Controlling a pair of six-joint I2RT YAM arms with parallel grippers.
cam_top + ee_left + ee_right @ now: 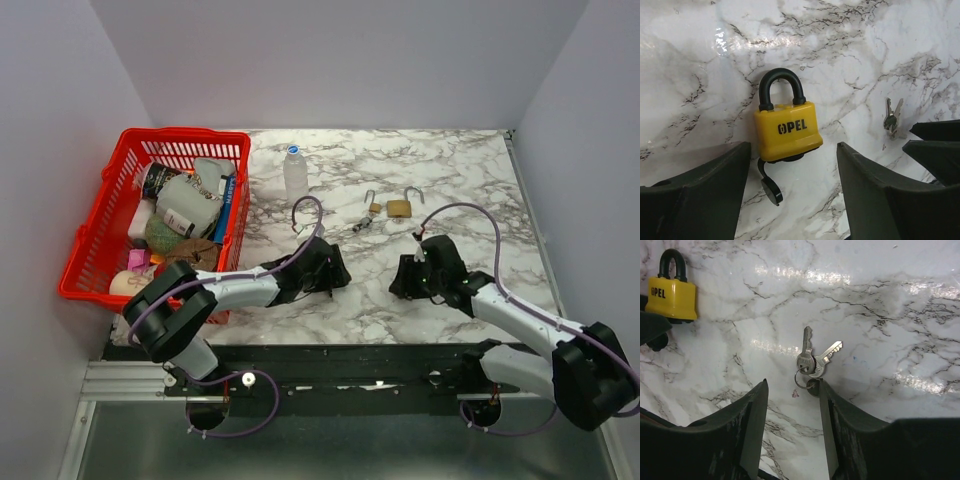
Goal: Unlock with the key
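Illumination bright and even, from overhead. White glare streaks lie on the glossy marble surface [900, 315] in both wrist views. Soft, short shadow beneath the yellow padlock [787, 131]. Left pincer fingers [695, 195] dark, underexposed, slightly soft. Keys [815, 357] sharp. Overhead view clear throughout.

Marble table [440, 160]: yellow padlock [787, 131], keys [812, 360], bottle [295, 175]

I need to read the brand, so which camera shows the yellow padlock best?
The left wrist view: the yellow padlock sits centred, lettering legible. The right wrist view catches it small in the top-left corner. The top view doesn't show it.
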